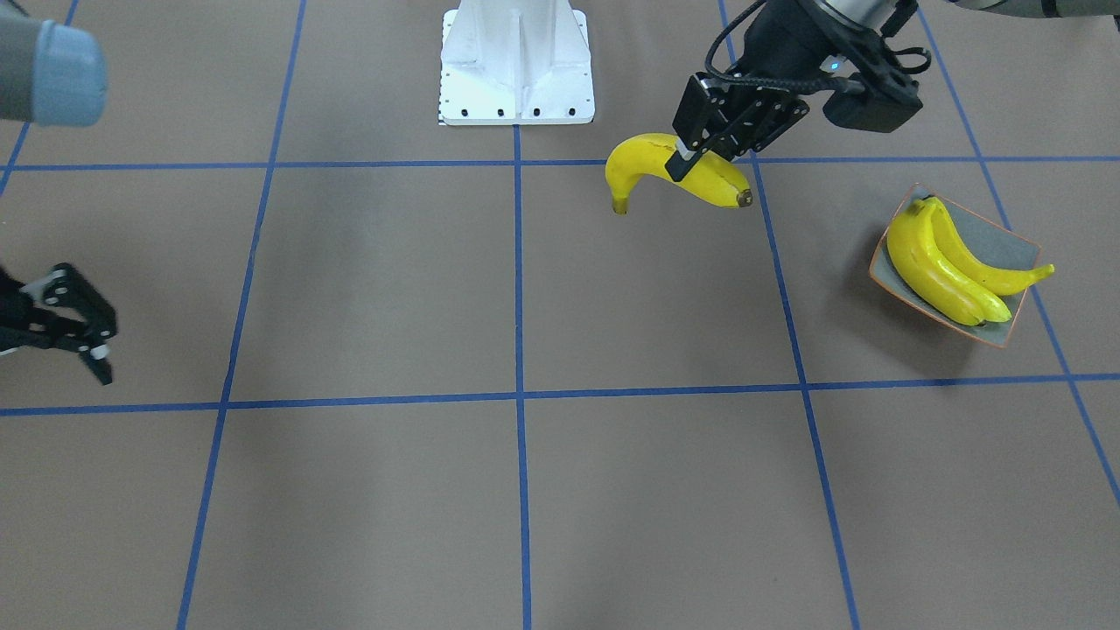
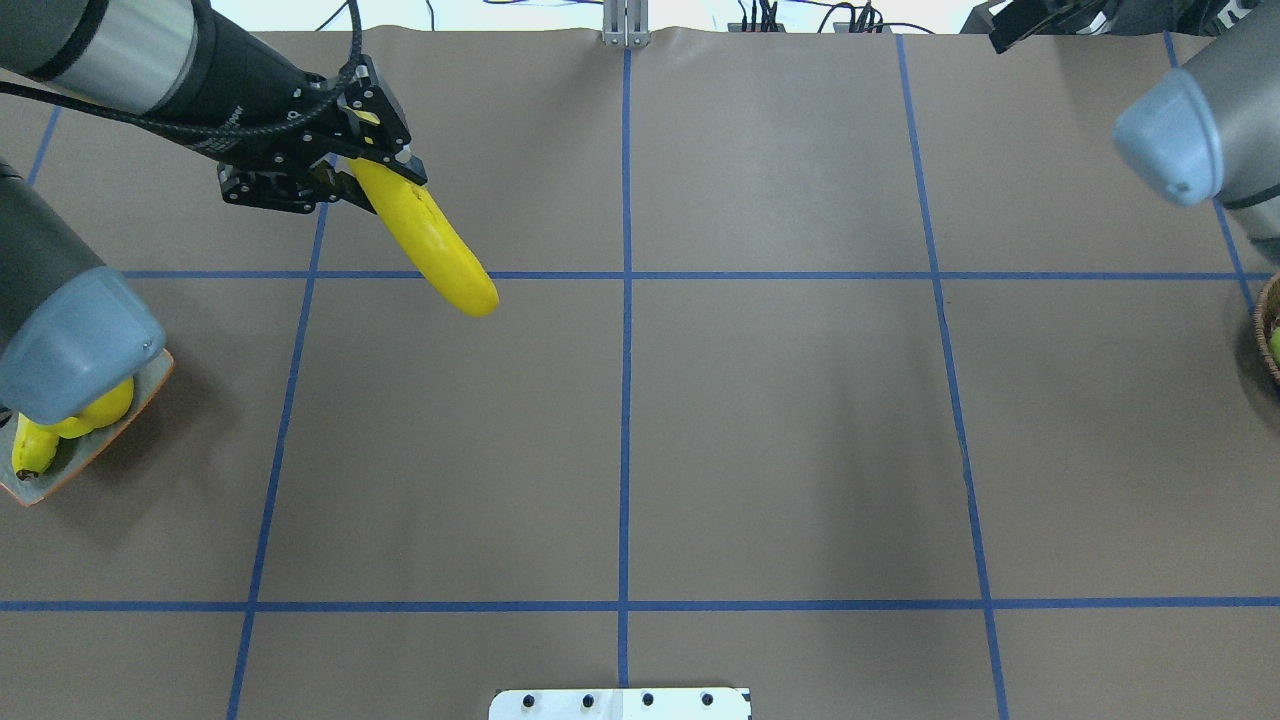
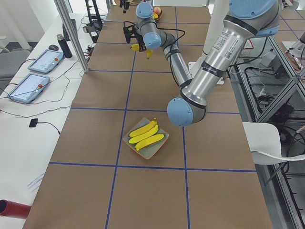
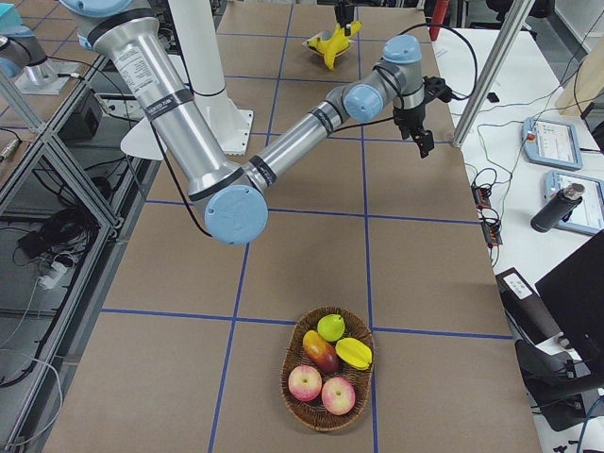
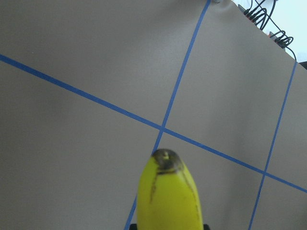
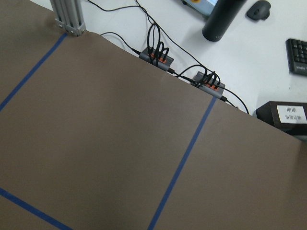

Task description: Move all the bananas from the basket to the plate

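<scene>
Plate (image 2: 95, 445) mostly behind left elbow (image 2: 75, 345); perhaps two bananas (image 2: 40, 440)

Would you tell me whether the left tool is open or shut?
Shut on a banana: the left tool pinches it in the air, away from the plate.

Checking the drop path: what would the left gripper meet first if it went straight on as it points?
Probably bare table by a tape crossing, its held banana touching first; the plate lies off that line.
</scene>
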`<state>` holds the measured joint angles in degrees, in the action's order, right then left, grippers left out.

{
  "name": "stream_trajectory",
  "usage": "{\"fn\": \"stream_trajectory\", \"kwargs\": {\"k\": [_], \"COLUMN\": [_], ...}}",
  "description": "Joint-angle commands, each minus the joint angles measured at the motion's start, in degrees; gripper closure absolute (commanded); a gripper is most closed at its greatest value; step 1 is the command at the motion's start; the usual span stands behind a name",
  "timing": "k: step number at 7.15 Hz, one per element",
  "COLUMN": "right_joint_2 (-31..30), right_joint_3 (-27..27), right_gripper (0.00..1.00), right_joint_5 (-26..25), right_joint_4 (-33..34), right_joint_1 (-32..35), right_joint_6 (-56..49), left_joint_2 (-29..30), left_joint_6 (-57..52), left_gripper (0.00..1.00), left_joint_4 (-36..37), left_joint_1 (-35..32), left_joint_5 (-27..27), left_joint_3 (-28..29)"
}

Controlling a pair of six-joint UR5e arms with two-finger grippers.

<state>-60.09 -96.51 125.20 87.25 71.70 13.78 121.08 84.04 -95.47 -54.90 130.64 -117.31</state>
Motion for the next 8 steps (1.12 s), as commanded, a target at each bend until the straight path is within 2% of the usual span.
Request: {"fn": "stream_trajectory", "kwargs": {"k": [1,3,6,8], "right_joint_2": [-3.8,-4.77,-7.94,-8.38], "right_joint_3": [7.36,14.56,15.21,15.12], "right_gripper": [0.01,0.01,0.01,0.01], "right_joint_5": [6.46,4.45,4.26,4.26], "right_joint_4": [0.11,0.82,0.56,0.29], "right_joint_1": [8.25,11.96,14.79,14.79], "right_joint_6": [-7.33,-20.11,-26.78,-27.14], "left_joint_2": [-3.73,-8.47,-16.91,-21.31], "left_joint_6": [-10.25,-23.77,-44.07,-55.68], "left_gripper": [1.0,1.0,1.0,1.0], "left_joint_4": [0.19,0.19,0.72,1.07], "left_joint_1": [-4.49,-9.5,-16.36,-19.27], "left_joint_5": [4.33,8.12,12.95,13.06], "left_joint_3": [-0.03,0.5,1.54,2.08]}}
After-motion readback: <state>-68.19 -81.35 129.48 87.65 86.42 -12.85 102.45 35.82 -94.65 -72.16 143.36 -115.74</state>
